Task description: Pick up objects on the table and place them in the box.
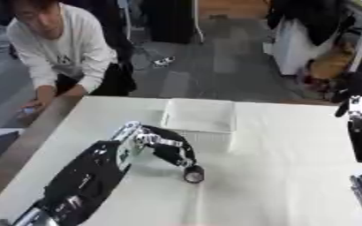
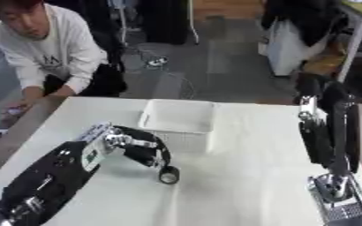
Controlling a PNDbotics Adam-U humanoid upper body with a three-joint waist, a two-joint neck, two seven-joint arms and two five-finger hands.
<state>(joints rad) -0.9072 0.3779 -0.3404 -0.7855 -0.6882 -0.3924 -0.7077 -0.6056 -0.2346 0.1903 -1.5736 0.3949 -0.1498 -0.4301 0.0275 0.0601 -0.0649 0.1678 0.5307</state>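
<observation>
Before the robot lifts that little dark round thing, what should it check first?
1. Left hand at the dark round object: ok, fingers curled down onto it.
2. Object off the table: not ok, it sits on the surface.
3. White box open on top: ok.
4. Box holds anything yet: cannot tell.
5. Path from object to box: ok, box just behind the hand.
6. Right hand out of the way: ok, raised at the right edge.

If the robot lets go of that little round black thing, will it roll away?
Probably. The round black thing looks like a short cylinder with a ring-shaped end, so on its side it could roll across the smooth white table. It seems small and likely light, since the left hand reaches it with just curled fingertips. Its material is unclear, so slipperiness is a guess.
</observation>
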